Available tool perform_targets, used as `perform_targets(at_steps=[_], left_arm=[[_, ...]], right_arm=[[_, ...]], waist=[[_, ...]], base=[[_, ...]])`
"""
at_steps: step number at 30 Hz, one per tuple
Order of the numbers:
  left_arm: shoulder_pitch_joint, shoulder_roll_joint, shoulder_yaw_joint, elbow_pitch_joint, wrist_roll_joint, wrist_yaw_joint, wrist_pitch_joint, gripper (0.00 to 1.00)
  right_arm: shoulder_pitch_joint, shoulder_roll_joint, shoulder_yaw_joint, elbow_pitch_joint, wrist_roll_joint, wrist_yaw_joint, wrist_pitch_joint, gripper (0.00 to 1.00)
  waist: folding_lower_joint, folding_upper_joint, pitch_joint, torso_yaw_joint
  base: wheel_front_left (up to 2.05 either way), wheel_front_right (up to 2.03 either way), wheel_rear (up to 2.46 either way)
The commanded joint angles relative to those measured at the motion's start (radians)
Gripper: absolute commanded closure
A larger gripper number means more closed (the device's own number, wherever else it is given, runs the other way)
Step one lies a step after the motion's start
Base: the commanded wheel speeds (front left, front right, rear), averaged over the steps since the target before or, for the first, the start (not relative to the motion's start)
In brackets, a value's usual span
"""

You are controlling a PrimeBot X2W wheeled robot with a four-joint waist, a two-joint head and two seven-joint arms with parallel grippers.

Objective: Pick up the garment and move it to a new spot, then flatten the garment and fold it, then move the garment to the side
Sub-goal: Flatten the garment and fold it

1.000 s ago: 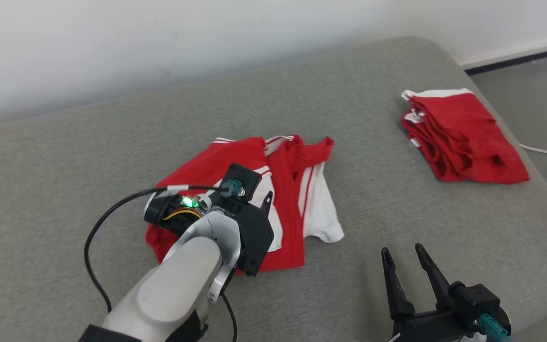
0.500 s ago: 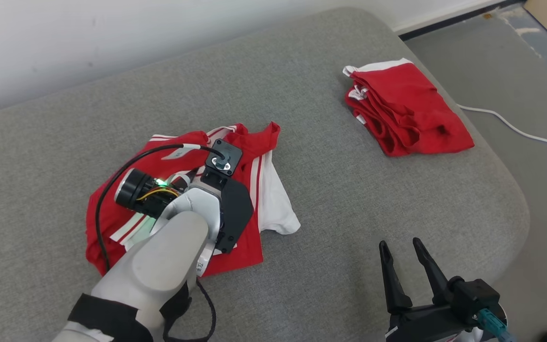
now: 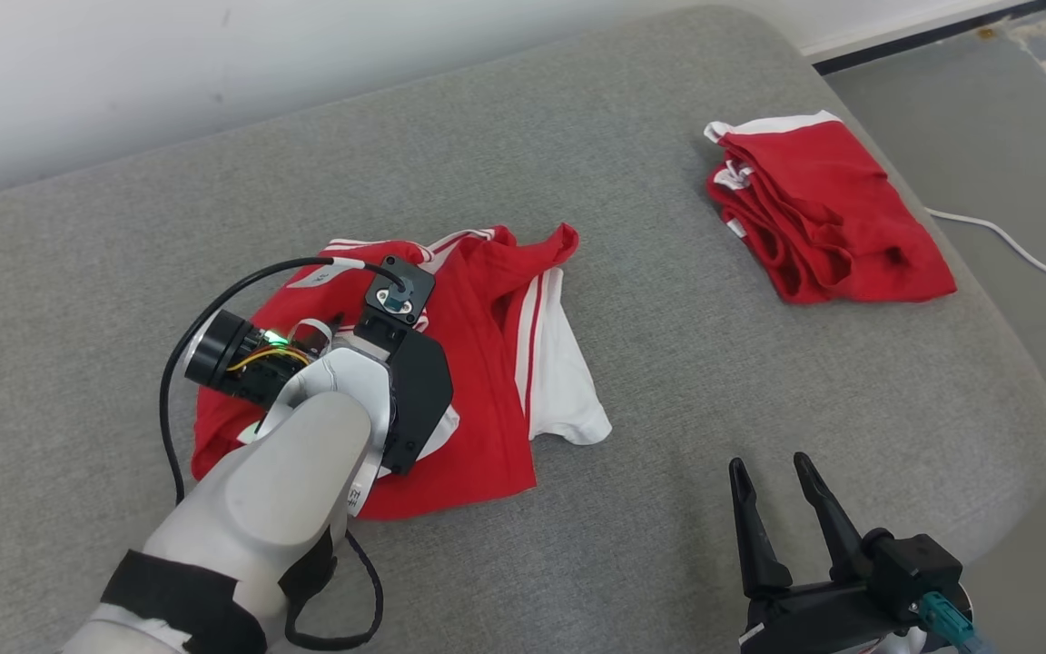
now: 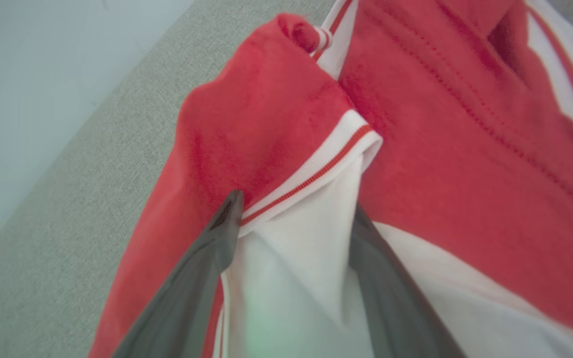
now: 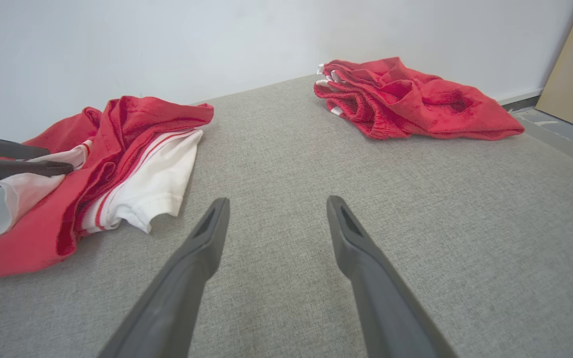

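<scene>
Head view: left gripper spread on garment, right gripper clear of it

Head view. Finds garment crumpled, left of centre on grey cushion: red body, white panels, red-and-white striped trim, one white sleeve end flopped out toward the right. Notes left forearm reaching in from lower left, with wrist camera and housing over the garment's left half and the fingertips hidden beneath. Places right gripper at lower right, pointing up-frame, parted wide, nothing between, well apart from the garment.

Left wrist view. Shows both dark fingers set wide, straddling a raised white fold, with a striped cuff edge just past the tips. Puts one fingertip against red cloth beside the trim. Cannot tell whether the pads press the fold.

Right wrist view. Looks along own fingers over bare cushion and confirms a wide, empty gap. Catches the left gripper's fingers at the left edge, lying across the white part of the garment.

Also logs second garment, red with white edging, folded, near the cushion's far right corner and well apart from the first. Marks grey floor beyond the cushion's right edge and pale wall behind.
</scene>
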Motion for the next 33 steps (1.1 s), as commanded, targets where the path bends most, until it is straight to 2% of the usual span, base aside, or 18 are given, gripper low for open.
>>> perform_targets(at_steps=[1, 3, 5, 10, 18, 23, 24, 27, 30, 33], left_arm=[[0.013, 0.005, 0.002, -0.002, -0.007, 0.004, 0.001, 0.35], [0.016, 0.008, 0.011, -0.012, -0.018, 0.008, -0.016, 0.58], [0.011, 0.006, 0.022, -0.034, -0.032, 0.009, -0.048, 1.00], [-0.004, 0.005, 0.036, -0.062, -0.040, 0.008, -0.090, 1.00], [-0.092, -0.083, 0.110, -0.185, -0.119, -0.034, -0.332, 1.00], [-0.173, -0.104, 0.128, -0.246, -0.168, -0.045, -0.438, 1.00], [-0.198, -0.107, 0.117, -0.259, -0.160, -0.038, -0.462, 1.00], [-0.239, -0.109, 0.115, -0.358, -0.280, -0.021, -0.546, 1.00], [-0.275, -0.107, 0.128, -0.468, -0.418, 0.031, -0.652, 1.00], [-0.268, -0.107, 0.162, -0.568, -0.555, 0.080, -0.692, 1.00]], right_arm=[[-0.003, 0.004, 0.003, -0.002, 0.008, -0.003, -0.001, 0.00], [-0.007, 0.004, 0.006, -0.004, 0.008, -0.003, -0.001, 0.00], [-0.009, 0.004, 0.004, -0.004, 0.004, -0.003, -0.001, 0.00], [-0.013, 0.004, 0.006, 0.000, 0.004, -0.003, -0.001, 0.00], [-0.019, 0.005, 0.006, 0.002, 0.005, -0.003, -0.001, 0.00], [-0.023, 0.004, 0.013, 0.005, 0.007, -0.003, -0.001, 0.00], [-0.024, 0.004, 0.016, 0.006, 0.008, -0.003, -0.001, 0.00], [-0.026, 0.004, 0.022, 0.012, 0.008, -0.003, -0.001, 0.00], [-0.025, 0.004, 0.016, 0.012, 0.005, -0.003, -0.001, 0.00], [-0.020, 0.004, 0.010, 0.011, 0.000, -0.003, -0.001, 0.00]], waist=[[-0.0001, -0.0001, -0.003, 0.015], [-0.0001, -0.0001, -0.004, 0.022], [-0.0001, -0.0001, -0.003, 0.031], [-0.0001, -0.0001, -0.004, 0.036], [-0.0001, -0.0001, -0.006, 0.041], [-0.0001, -0.0001, -0.004, 0.042], [-0.0001, -0.0001, -0.004, 0.041], [-0.0001, -0.0001, -0.007, 0.036], [-0.0001, -0.0001, -0.009, 0.045], [-0.0001, -0.0001, -0.011, 0.067]], base=[[0.00, 0.00, 0.00], [0.00, 0.00, 0.00], [0.00, 0.00, 0.00], [0.00, 0.00, 0.00], [0.00, 0.00, 0.00], [0.00, 0.00, 0.00], [0.00, 0.00, 0.00], [0.00, 0.00, 0.00], [0.00, 0.00, 0.00], [0.00, 0.00, 0.00]])
